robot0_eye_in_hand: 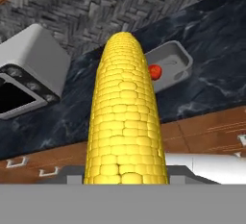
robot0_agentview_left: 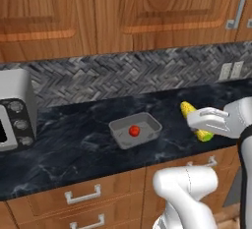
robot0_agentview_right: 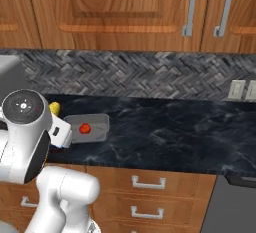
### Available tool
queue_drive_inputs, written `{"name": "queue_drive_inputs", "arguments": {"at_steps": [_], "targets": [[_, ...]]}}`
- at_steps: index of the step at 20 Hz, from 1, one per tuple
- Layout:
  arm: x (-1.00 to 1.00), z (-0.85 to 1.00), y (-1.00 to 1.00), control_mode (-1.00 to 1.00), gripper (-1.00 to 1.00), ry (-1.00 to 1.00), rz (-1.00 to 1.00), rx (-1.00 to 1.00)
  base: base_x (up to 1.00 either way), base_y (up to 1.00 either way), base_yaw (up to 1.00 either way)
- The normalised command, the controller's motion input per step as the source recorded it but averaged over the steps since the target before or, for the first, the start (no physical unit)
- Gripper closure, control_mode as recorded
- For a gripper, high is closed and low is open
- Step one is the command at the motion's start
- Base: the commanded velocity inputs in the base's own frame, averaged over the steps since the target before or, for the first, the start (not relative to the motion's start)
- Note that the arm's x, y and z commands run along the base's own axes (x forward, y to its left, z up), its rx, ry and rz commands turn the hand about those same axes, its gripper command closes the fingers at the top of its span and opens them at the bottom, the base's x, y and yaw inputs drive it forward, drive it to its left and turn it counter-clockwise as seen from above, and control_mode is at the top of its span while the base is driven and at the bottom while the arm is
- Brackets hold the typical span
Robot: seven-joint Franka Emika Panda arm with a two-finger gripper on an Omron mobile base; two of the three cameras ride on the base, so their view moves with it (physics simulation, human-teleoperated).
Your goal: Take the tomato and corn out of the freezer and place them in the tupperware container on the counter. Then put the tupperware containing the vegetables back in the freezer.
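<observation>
The end effector [robot0_agentview_left: 197, 120] is closed around the corn [robot0_agentview_left: 188, 109], carrying it above the dark surface [robot0_agentview_left: 74, 144] just right of the tupperware container [robot0_agentview_left: 119, 128]. The tomato [robot0_agentview_left: 134, 131] sits inside that tray, with a toaster oven [robot0_agentview_left: 15, 117] well off to its left.

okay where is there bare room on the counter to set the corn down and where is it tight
Bare stretches of the counter: between the toaster oven and the tupperware container, and, in the right base view, the long run right of the container. Inside the container the tomato sits mid-tray, leaving strips either side. The gripper holds the corn right of the container.
</observation>
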Motion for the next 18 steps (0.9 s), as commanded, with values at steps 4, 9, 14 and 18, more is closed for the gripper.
{"name": "queue_drive_inputs", "arguments": {"at_steps": [4, 9, 14, 18], "targets": [[0.68, -0.01, 0.22, -1.00, 1.00, 0.17, -0.02, 0.02, 0.00, 0.00, 0.00], [0.98, -0.40, 0.95, -1.00, 1.00, 0.30, -0.23, 0.00, 0.00, 0.00, 0.00], [1.00, -0.68, 0.28, -1.00, 1.00, 0.14, -0.24, 0.00, 0.00, 0.00, 0.00], [0.97, -0.68, 0.00, -1.00, 1.00, 0.05, -0.03, 0.01, 0.00, 0.00, 0.00]]}}
